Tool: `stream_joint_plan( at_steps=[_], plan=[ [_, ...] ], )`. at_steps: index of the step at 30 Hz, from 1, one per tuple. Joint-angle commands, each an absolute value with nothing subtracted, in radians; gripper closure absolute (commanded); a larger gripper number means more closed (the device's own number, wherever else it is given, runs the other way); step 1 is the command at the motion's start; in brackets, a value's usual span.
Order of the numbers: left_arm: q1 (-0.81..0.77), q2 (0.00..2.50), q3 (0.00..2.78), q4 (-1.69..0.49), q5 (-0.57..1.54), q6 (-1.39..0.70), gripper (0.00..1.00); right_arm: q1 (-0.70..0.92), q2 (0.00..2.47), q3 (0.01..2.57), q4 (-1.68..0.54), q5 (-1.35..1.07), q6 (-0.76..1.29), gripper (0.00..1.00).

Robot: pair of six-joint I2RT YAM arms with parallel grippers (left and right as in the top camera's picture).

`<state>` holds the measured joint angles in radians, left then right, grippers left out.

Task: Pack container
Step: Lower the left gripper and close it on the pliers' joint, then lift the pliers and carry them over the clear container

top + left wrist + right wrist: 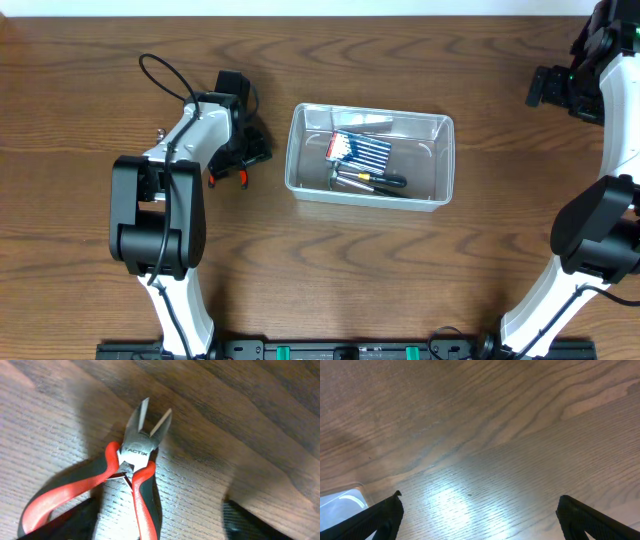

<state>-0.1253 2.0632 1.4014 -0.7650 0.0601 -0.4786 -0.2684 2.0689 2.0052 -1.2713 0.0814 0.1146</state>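
The left gripper (157, 520) is hovering open astride the cutters (135, 455) at 9 o'clock of the mid-table container (297, 150), the right gripper (480, 505) is idling open at its 2 o'clock, and an off-centre pinch on the splayed handles (60, 497) is probably risking a twist or slip.

The pliers (135, 455) run off frame; container (447, 160) contents perhaps tools.

My cutters (135, 455) have red-and-black handles and a silver head with dark lettering. The table (100, 60) is dark brown woodgrain, the container (291, 150) clear, with a blue-and-white striped pack (362, 150) inside.
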Motion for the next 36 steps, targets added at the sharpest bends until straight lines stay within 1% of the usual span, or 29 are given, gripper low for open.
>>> stream_joint_plan(
  at_steps=[1,2,4,7,10,14,17,20,26,30,31,36],
  plan=[
    [-0.124,2.080,1.412,-0.766,0.059,-0.484,0.35,-0.274,2.067,2.002,-1.271,0.086,0.126,0.01],
    [-0.124,2.080,1.412,-0.766,0.059,-0.484,0.39,-0.274,2.067,2.002,-1.271,0.086,0.126,0.01],
    [-0.124,2.080,1.412,-0.766,0.058,-0.484,0.44,-0.274,2.067,2.002,-1.271,0.086,0.126,0.01],
    [-0.124,2.080,1.412,-0.767,0.047,-0.484,0.45,-0.274,2.067,2.002,-1.271,0.086,0.126,0.01],
    [-0.123,2.080,1.412,-0.773,0.033,-0.484,0.51,-0.274,2.067,2.002,-1.271,0.085,0.126,0.01],
    [-0.123,2.080,1.412,-0.773,0.033,-0.484,0.54,-0.274,2.067,2.002,-1.271,0.086,0.126,0.01],
    [-0.123,2.080,1.412,-0.773,0.033,-0.484,0.60,-0.274,2.067,2.002,-1.271,0.085,0.126,0.01],
    [-0.123,2.080,1.412,-0.772,0.032,-0.484,0.71,-0.274,2.067,2.002,-1.271,0.085,0.126,0.01],
    [-0.123,2.080,1.412,-0.772,0.032,-0.484,0.81,-0.274,2.067,2.002,-1.271,0.085,0.126,0.01],
    [-0.123,2.080,1.412,-0.772,0.032,-0.484,0.81,-0.274,2.067,2.002,-1.271,0.086,0.126,0.01],
    [-0.123,2.080,1.412,-0.772,0.032,-0.484,0.85,-0.274,2.067,2.002,-1.271,0.086,0.126,0.01],
    [-0.123,2.080,1.412,-0.772,0.032,-0.484,0.85,-0.274,2.067,2.002,-1.271,0.086,0.126,0.01]
  ],
)
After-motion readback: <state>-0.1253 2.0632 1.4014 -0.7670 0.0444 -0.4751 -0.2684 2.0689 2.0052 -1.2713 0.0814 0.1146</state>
